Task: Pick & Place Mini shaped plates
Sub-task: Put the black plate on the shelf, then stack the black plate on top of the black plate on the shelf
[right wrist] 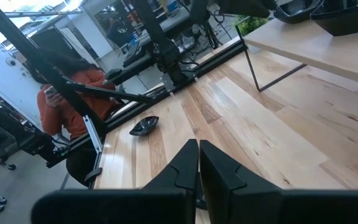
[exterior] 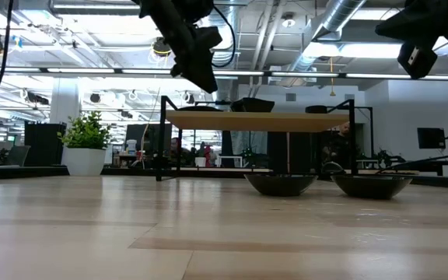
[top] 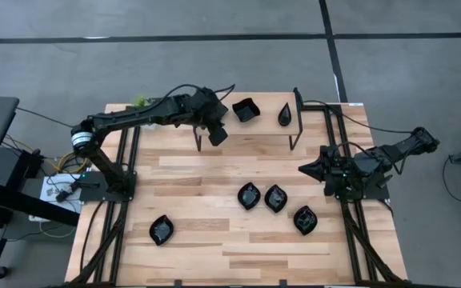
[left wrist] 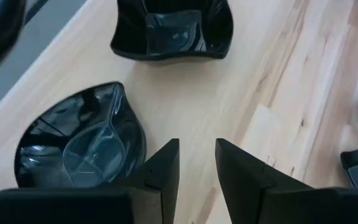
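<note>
The mini shaped plates are glossy black dishes. On the raised wooden shelf (top: 262,132) at the table's far side stand a wavy-edged square plate (top: 246,110) and a teardrop plate (top: 285,115). Another teardrop plate (left wrist: 79,146) rests on the shelf right beside my left gripper's fingers. My left gripper (left wrist: 197,168) hangs open over the shelf's left part (top: 218,134), slanting down, with nothing between its fingers. The square plate (left wrist: 173,28) lies ahead of it. Several plates (top: 249,195) (top: 276,198) (top: 305,219) (top: 161,230) sit on the table. My right gripper (top: 306,170) waits shut at the right side (right wrist: 199,163).
The shelf stands on thin black legs (exterior: 160,140), and four plates (exterior: 281,183) (exterior: 370,185) sit on the table in front of it. A small green potted plant (exterior: 86,140) stands at the far left corner. A person in an orange top (right wrist: 73,99) sits beyond the table.
</note>
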Available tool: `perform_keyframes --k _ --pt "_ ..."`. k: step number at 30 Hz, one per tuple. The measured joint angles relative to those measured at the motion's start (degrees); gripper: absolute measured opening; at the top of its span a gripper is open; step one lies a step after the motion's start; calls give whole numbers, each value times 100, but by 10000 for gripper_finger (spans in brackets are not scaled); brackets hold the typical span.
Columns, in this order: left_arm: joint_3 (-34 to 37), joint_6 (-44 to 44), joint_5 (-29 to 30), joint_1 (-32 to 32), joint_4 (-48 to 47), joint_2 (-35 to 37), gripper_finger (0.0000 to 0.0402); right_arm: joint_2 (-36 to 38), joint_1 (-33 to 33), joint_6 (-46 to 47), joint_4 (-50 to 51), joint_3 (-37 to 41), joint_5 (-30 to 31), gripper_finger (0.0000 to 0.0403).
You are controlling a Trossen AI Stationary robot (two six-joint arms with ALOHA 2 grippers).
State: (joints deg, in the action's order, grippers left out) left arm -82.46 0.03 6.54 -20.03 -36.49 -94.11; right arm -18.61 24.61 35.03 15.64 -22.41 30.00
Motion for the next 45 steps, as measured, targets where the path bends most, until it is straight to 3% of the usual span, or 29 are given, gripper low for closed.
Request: perform_keyframes --k 13,24,32,38,45 --pt "-2 1006 514 -38 70 -150 186 0 -1 -32 4 0 -9 10" --pt "0 1141 1095 -43 255 -570 181 -2 5 -50 10 0 -43 10" --pt "-4 845 1395 105 295 -345 179 -2 5 -50 15 0 -299 10" --pt "-12 -495 1170 643 -478 276 179 0 5 -1 15 0 -301 10" --pt "-11 -3168 1018 1776 -2446 1108 175 -1 5 42 13 0 -299 10"
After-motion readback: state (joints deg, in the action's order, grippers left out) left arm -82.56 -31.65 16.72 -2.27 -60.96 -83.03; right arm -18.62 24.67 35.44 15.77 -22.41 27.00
